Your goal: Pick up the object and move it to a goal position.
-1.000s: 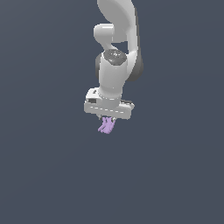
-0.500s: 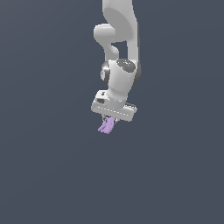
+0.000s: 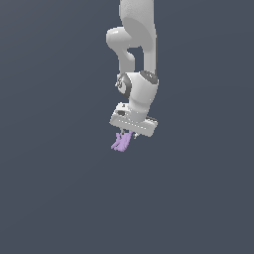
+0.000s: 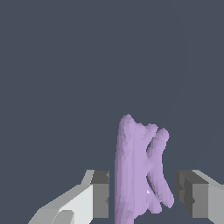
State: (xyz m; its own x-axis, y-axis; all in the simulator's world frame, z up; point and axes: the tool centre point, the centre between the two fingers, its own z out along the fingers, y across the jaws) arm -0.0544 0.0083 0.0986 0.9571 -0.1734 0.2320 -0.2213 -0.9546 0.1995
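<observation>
The object point(image 3: 120, 142) is a small lavender lump with short prongs. It rests under the white gripper point(image 3: 127, 135) in the exterior view, on the dark ground. In the wrist view the object point(image 4: 136, 168) stands between the two grey fingertips point(image 4: 101, 192) and juts out past them. The gripper point(image 4: 142, 194) is open around the object, with a gap on each side. The hand is tilted, with its upper end leaning toward the exterior view's right.
The white arm point(image 3: 136, 44) comes down from the top of the exterior view. Everything around it is a flat dark grey-blue background, and no other objects or goal marker show.
The wrist has swung toward the exterior view's right and the hand has tilted more. The object has not shifted or risen.
</observation>
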